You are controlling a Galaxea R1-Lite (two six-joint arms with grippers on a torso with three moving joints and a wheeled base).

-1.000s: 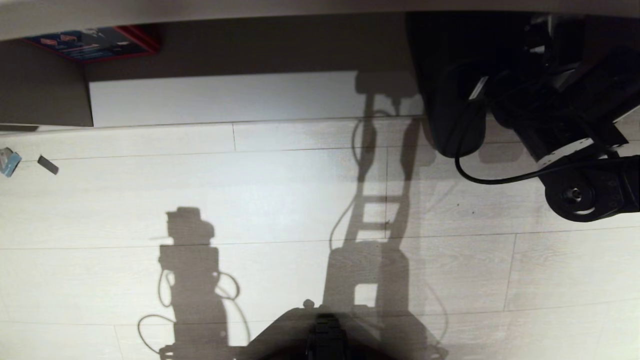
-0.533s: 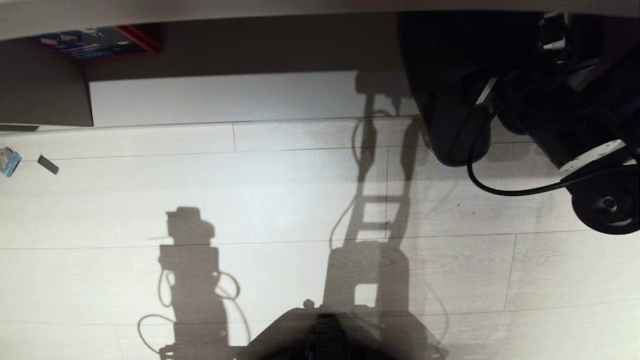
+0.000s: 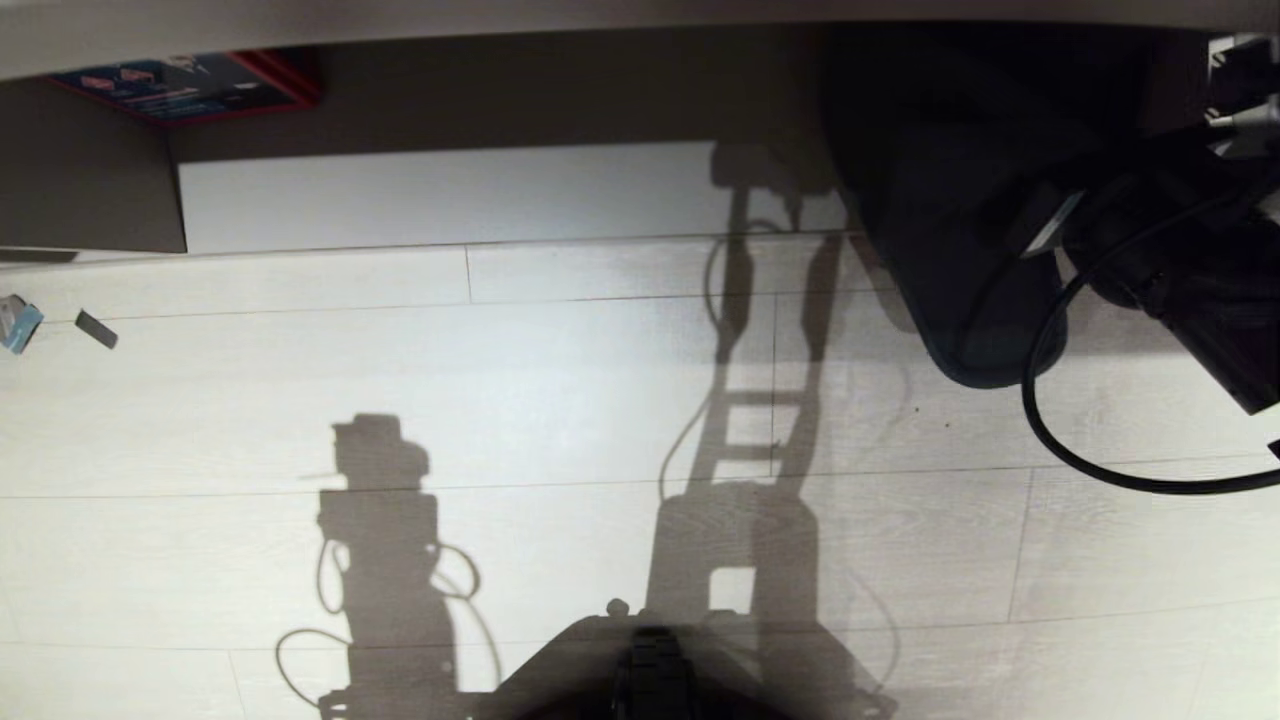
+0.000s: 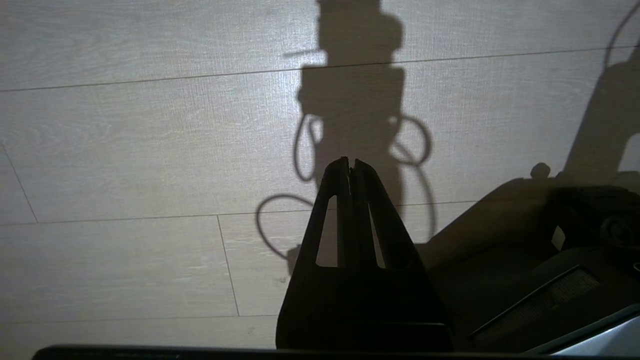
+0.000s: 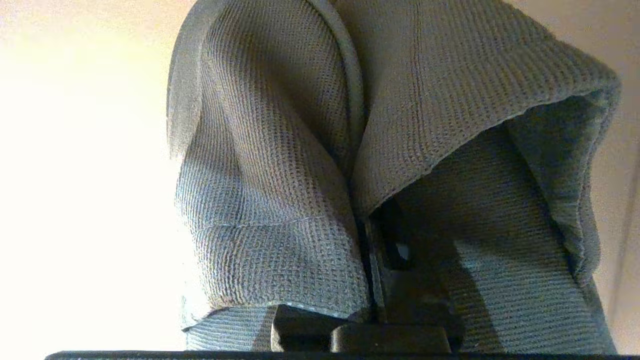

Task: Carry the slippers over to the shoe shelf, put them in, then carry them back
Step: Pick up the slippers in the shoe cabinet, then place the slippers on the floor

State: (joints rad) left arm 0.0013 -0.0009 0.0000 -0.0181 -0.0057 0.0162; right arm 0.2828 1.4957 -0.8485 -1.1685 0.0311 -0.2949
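Observation:
The dark grey knit slippers (image 3: 960, 250) hang as a pair at the upper right of the head view, half over the front edge of the shoe shelf (image 3: 450, 195) and half over the floor. In the right wrist view the slippers (image 5: 270, 165) fill the picture. My right gripper (image 5: 372, 235) is shut on the slippers, pinching both together, one finger tucked inside the right-hand slipper's opening. My right arm (image 3: 1180, 280) reaches in from the right edge. The left gripper (image 4: 350, 162) is shut and holds nothing, parked low over the floor.
A taupe upright divider (image 3: 90, 180) bounds the shelf's pale board on the left, with a red-edged blue box (image 3: 190, 85) behind it. Two small bits (image 3: 18, 322) (image 3: 96, 329) lie on the pale plank floor at far left. My base (image 3: 650, 670) shows at the bottom.
My right gripper has closed on the slippers and lifted them. The left arm has stayed still.

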